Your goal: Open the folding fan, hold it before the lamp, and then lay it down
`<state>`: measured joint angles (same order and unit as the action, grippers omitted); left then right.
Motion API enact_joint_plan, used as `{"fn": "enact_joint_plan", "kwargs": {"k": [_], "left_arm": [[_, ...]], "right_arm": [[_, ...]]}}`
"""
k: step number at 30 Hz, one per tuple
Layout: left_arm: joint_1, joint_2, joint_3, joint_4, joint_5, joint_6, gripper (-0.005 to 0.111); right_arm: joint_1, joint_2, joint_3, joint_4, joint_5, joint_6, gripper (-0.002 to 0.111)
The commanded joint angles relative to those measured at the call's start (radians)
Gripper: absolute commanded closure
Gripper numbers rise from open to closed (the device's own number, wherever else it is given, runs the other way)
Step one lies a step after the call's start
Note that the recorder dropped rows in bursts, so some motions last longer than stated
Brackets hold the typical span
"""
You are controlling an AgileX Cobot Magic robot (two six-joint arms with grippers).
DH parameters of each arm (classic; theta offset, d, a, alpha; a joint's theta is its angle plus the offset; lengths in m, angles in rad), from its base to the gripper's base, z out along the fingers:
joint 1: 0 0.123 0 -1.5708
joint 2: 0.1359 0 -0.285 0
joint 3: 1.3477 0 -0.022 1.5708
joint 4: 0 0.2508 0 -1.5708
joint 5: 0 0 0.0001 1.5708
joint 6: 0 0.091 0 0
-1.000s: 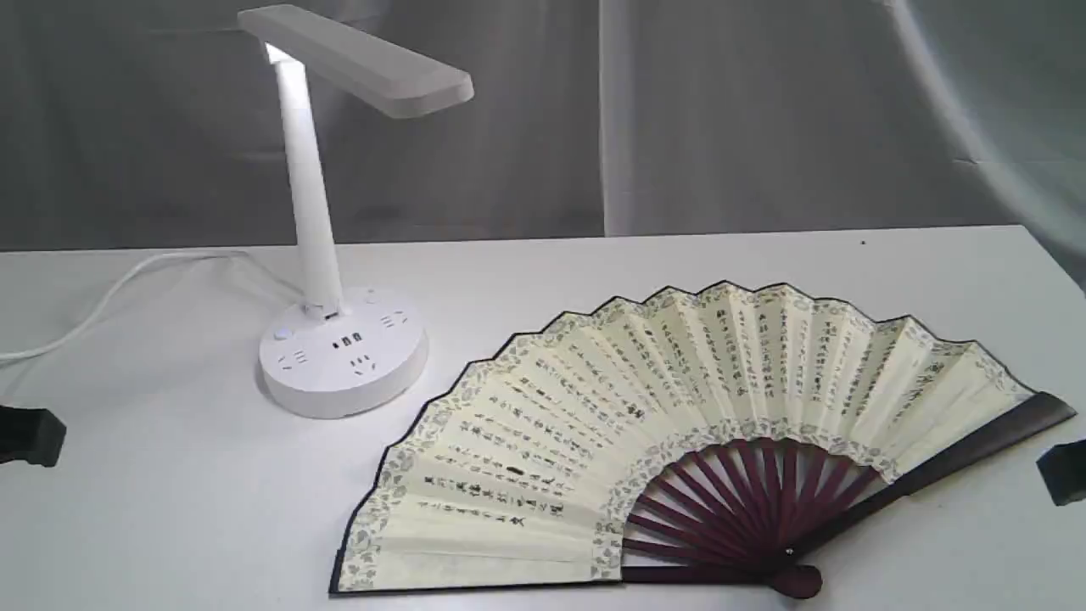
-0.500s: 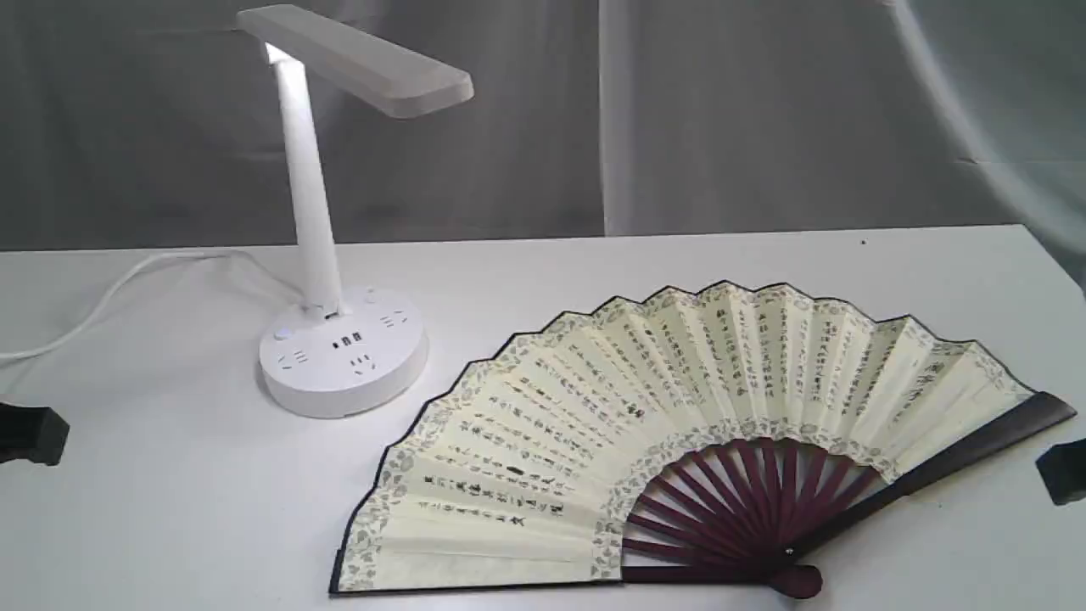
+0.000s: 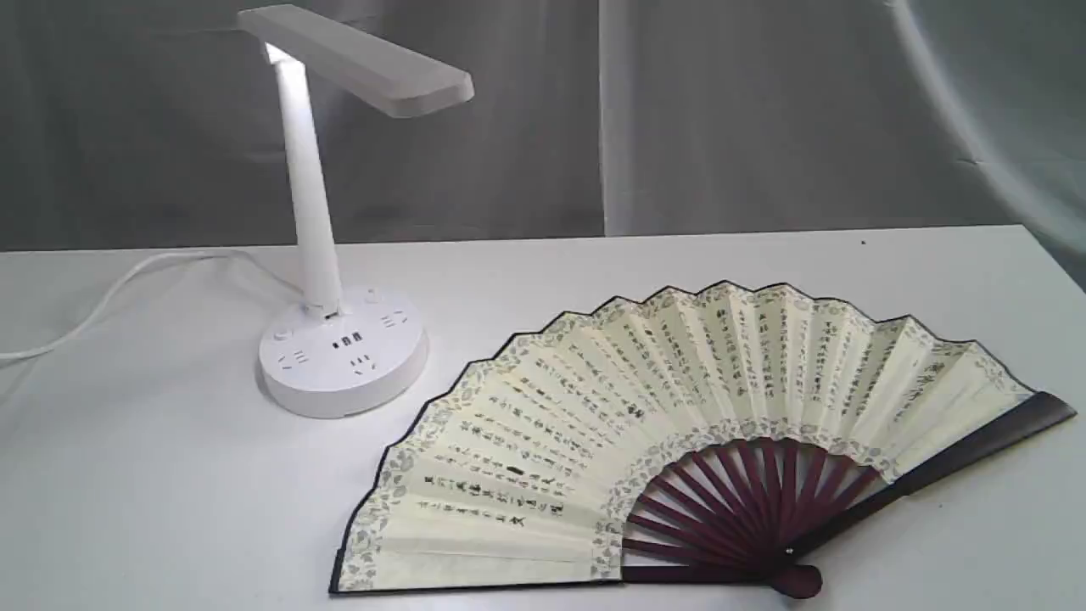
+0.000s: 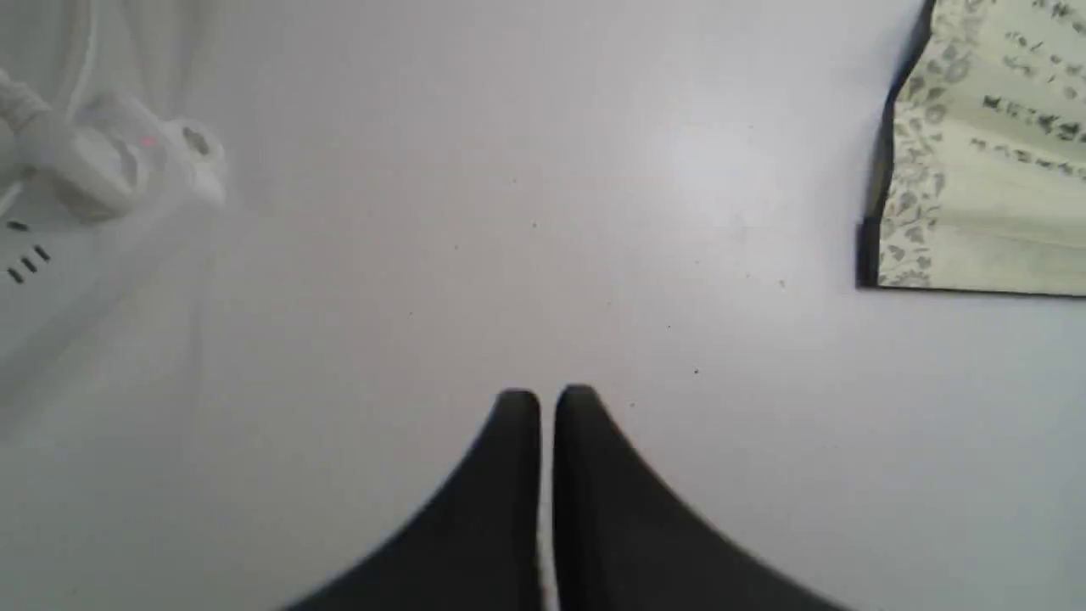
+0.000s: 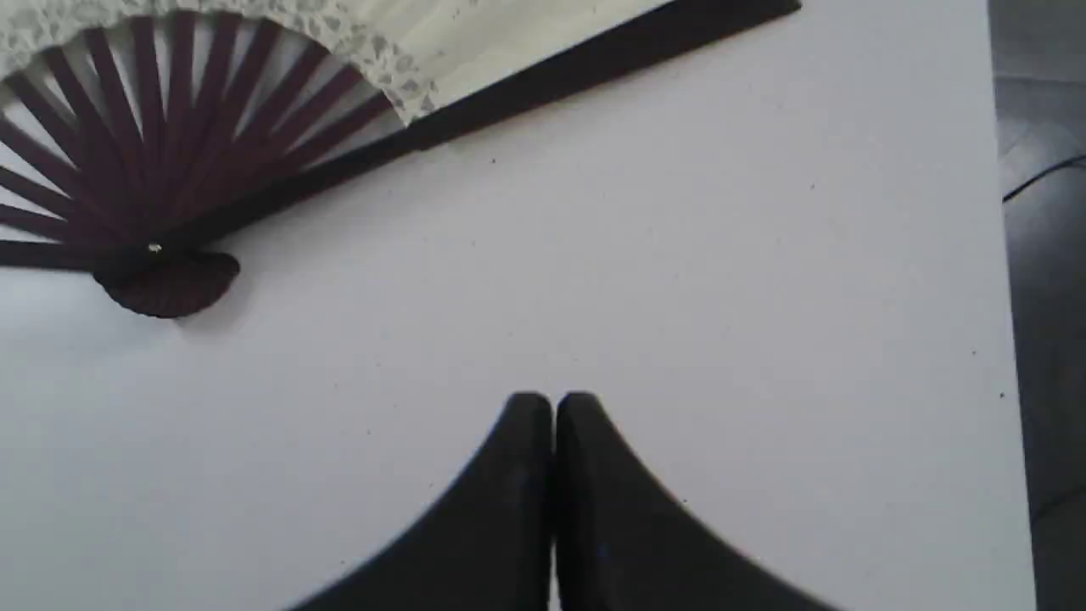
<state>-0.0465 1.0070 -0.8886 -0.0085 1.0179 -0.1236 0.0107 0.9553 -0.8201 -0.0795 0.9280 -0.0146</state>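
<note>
The folding fan (image 3: 679,424) lies fully spread and flat on the white table (image 3: 170,492), cream leaf with black calligraphy, maroon ribs meeting at the pivot near the front edge. The white lamp (image 3: 331,339) stands lit at the back left, its bar head over the table. Neither gripper shows in the exterior view. In the left wrist view my left gripper (image 4: 547,399) is shut and empty above bare table, apart from the fan's corner (image 4: 976,170) and the lamp's base (image 4: 51,221). My right gripper (image 5: 553,400) is shut and empty, well clear of the fan's ribs (image 5: 161,144).
The lamp's white cord (image 3: 110,288) trails off the left side. A grey curtain (image 3: 679,110) hangs behind the table. In the right wrist view the table's edge (image 5: 1001,255) drops to a dark floor.
Both dark gripper tips, seen earlier at the left and right edges of the exterior view, have withdrawn out of that view. The fan and lamp have not moved.
</note>
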Motion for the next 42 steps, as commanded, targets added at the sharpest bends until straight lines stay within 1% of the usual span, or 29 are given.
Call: {"fn": "enact_joint_plan", "kwargs": {"k": [1,7,15,20,27,29,33,36,40,42], "left_arm": [[-0.004,-0.096,-0.007,-0.005,0.013,-0.007,0.107],[-0.004,-0.295,-0.007,-0.005,0.063,-0.007,0.107],[-0.004,-0.592,-0.007,0.002,0.059,-0.007,0.107],[-0.004,-0.768,-0.007,0.044,0.039,-0.008,0.107],[-0.004,-1.006,-0.007,0.043,0.039,-0.040,0.107],[-0.004,-1.007,-0.007,0.055,0.048,-0.038,0.107],[-0.004,-1.007,-0.038,0.080,0.203,-0.037,0.107],[-0.004,-1.007,-0.027,0.080,0.202,-0.046,0.107],[-0.004,-1.007,0.019,0.098,0.066,-0.046,0.107],[-0.004,-1.007,0.058,0.098,-0.029,-0.044,0.107]], "right_arm": [[0.000,-0.091,0.006,0.000,0.021,-0.006,0.108],[0.000,-0.297,0.006,-0.018,0.066,-0.006,0.108],[0.000,-0.558,0.006,-0.025,0.120,-0.006,0.108],[0.000,-0.721,0.006,-0.025,0.166,-0.005,0.108],[0.000,-0.955,0.006,-0.025,0.263,-0.005,0.108],[0.000,-0.955,0.006,-0.034,0.293,-0.005,0.108],[0.000,-0.955,-0.002,-0.048,0.293,-0.005,0.108],[0.000,-0.955,-0.002,-0.049,0.293,-0.005,0.108],[0.000,-0.955,-0.002,-0.049,0.293,-0.005,0.108],[0.000,-0.955,-0.002,-0.052,0.244,-0.005,0.108]]}}
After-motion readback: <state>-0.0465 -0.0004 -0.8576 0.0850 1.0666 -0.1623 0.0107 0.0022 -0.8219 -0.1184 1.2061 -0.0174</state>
